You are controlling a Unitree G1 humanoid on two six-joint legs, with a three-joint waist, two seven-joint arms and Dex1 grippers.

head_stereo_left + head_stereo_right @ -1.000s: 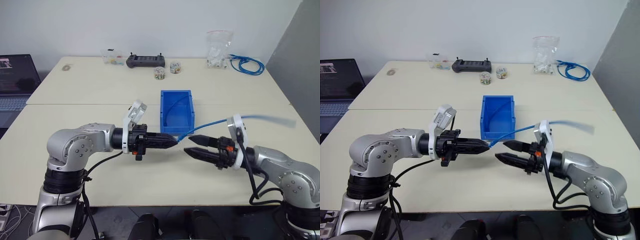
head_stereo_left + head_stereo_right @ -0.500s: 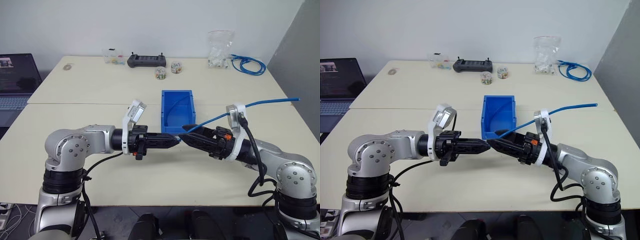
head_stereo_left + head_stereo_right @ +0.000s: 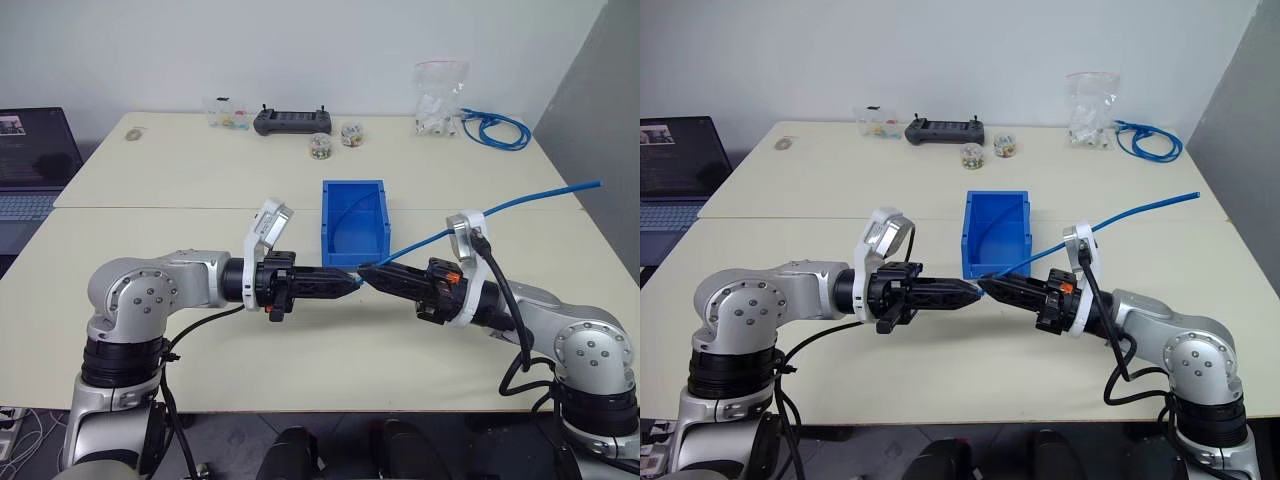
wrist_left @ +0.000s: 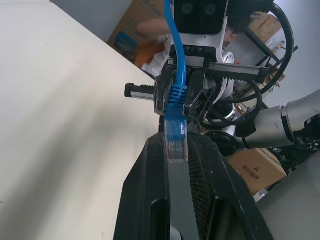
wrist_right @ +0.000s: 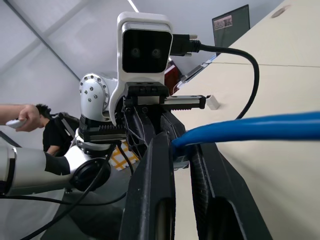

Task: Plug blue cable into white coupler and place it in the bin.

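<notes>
While the two arms meet tip to tip just in front of the bin [image 3: 352, 222], we see the left gripper [image 3: 350, 283] pointing across toward the right one, its black fingers [image 4: 150, 200] pressed together around the clear plug at the end of the blue cable [image 4: 176, 95]. In the left wrist view the plug lies in the narrow slot between those fingers, with the blue boot and strand rising away from it. The right gripper [image 3: 368, 274] points back the other way, its fingers [image 5: 155, 190] drawn narrow and pinching the same cable just behind the boot (the right wrist view shows the blue strand running out sideways from between them).

From the right gripper the cable rises in a long arc over the right arm and ends in the air past the table's [image 3: 200, 180] right edge. We can make out a small white block, likely the coupler, on the table in the right wrist view.

The bin stands upright at the middle of the table, a thin blue strand visible inside it. Along the far edge lie a black controller [image 3: 292, 121], a clear bag of white parts [image 3: 437, 100] and a coiled blue cable bundle [image 3: 492, 128]. A laptop [image 3: 35, 150] sits off to the left.
</notes>
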